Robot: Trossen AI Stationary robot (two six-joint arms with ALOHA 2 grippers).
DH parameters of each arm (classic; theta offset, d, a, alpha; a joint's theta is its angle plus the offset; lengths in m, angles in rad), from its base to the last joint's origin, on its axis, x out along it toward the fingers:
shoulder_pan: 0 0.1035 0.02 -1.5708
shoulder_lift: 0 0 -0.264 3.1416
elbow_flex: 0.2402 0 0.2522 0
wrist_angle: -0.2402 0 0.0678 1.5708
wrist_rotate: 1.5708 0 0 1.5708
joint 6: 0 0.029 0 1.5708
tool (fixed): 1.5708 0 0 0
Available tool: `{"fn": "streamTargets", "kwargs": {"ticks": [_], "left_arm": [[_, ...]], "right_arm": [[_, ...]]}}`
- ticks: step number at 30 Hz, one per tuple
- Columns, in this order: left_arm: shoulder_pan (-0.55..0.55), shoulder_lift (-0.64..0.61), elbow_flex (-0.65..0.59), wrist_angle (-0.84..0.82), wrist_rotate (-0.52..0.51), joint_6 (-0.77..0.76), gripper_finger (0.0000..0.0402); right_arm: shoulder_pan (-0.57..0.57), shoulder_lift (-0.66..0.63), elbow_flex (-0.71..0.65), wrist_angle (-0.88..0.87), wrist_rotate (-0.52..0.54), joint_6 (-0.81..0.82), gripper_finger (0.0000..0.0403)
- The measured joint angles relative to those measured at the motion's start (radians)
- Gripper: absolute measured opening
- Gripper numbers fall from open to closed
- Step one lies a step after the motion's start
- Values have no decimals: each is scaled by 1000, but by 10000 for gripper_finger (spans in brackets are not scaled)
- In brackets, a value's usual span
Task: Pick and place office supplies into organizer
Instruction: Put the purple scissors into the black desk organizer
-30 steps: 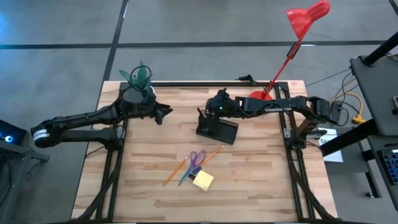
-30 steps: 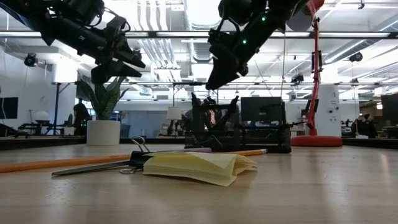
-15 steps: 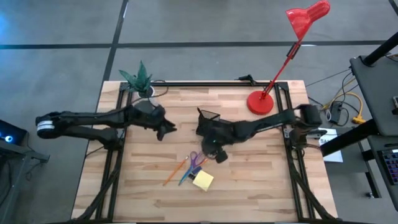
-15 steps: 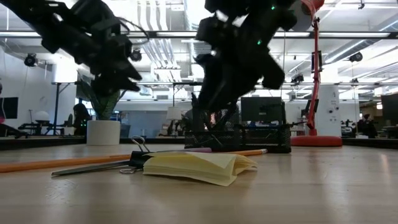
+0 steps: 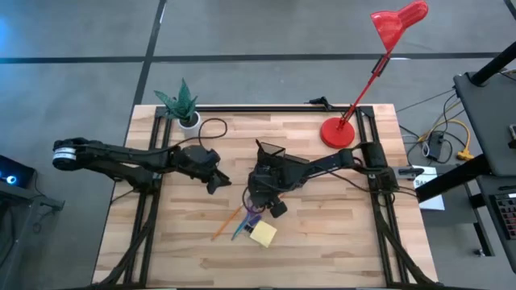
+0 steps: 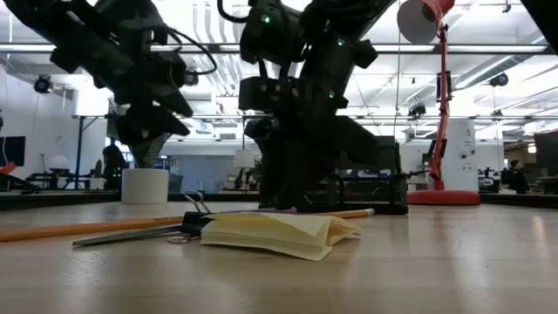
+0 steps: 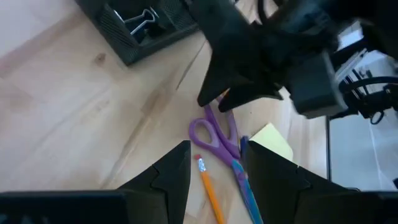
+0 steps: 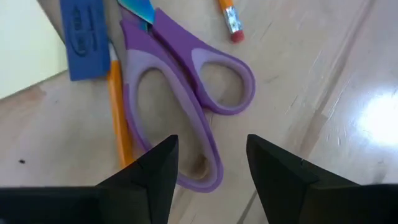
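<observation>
The purple-handled scissors (image 8: 186,93) lie flat on the wood beside a blue eraser (image 8: 84,34), orange pencils (image 8: 118,124) and the yellow sticky-note pad (image 5: 263,234). My right gripper (image 8: 211,149) is open and low over the scissors' handles, pointing down. The black organizer (image 7: 137,25) stands just beyond it with a binder clip inside, and my right arm partly covers it in the high view. My left gripper (image 5: 218,183) is open and hovers left of the pile, holding nothing. My right gripper comes from above with one open finger over the opening of the scissors' larger handle loop (image 8: 199,171) and the other outside it. I cannot tell whether the fingers touch it. The scissors lie flat on the table.
A potted plant (image 5: 184,105) stands at the far left corner and a red desk lamp (image 5: 339,130) at the far right. A black binder clip (image 6: 192,222) lies next to the pad. Bare wood stretches along the near edge and both sides.
My right gripper has left its place above the organizer, swung toward the near edge and come down over the scissors. My left gripper has moved from beside the plant toward the table's middle and near edge, and lower. Nothing on the table has moved.
</observation>
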Motion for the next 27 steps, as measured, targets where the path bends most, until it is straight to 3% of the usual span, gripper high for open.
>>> {"fn": "streamTargets", "kwargs": {"ticks": [7, 14, 20, 27], "left_arm": [[-31, -35, 10, 6, -88, 0, 136], [-39, -53, 10, 12, -91, -1, 136], [-53, -64, 10, 66, -110, -24, 136], [-56, -64, 10, 56, -115, -17, 136]], "right_arm": [[0, 1, -2, -3, -43, 3, 180], [-13, 29, -2, -18, -53, 33, 157], [-18, 30, -4, -32, -55, 55, 112], [-18, 30, -11, -69, -51, 55, 26]]}}
